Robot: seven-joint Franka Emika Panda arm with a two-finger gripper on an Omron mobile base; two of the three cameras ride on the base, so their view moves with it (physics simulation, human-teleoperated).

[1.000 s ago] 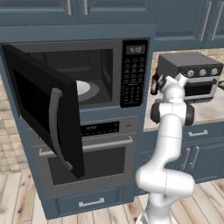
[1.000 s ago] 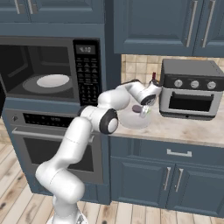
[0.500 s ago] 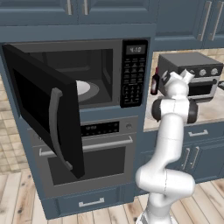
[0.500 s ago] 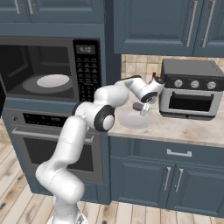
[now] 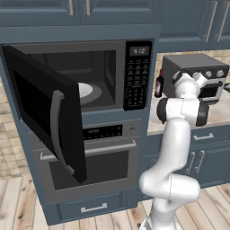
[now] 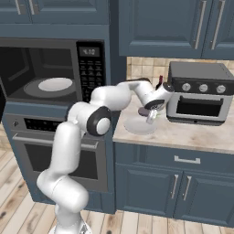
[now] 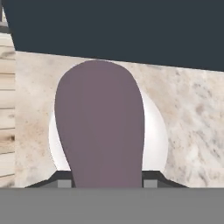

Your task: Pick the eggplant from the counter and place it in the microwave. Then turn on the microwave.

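Pale speckled stone counter [image 6: 192, 132] at centre-right lies under the end effector [image 6: 150, 117], clamped on the purple eggplant [image 7: 99, 127], lifted for carrying.

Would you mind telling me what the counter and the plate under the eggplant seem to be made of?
The counter looks like polished stone: pale beige with darker speckles. The plate appears to be glazed ceramic, plain white and smooth, though plastic would look alike. The eggplant has matte purple skin.
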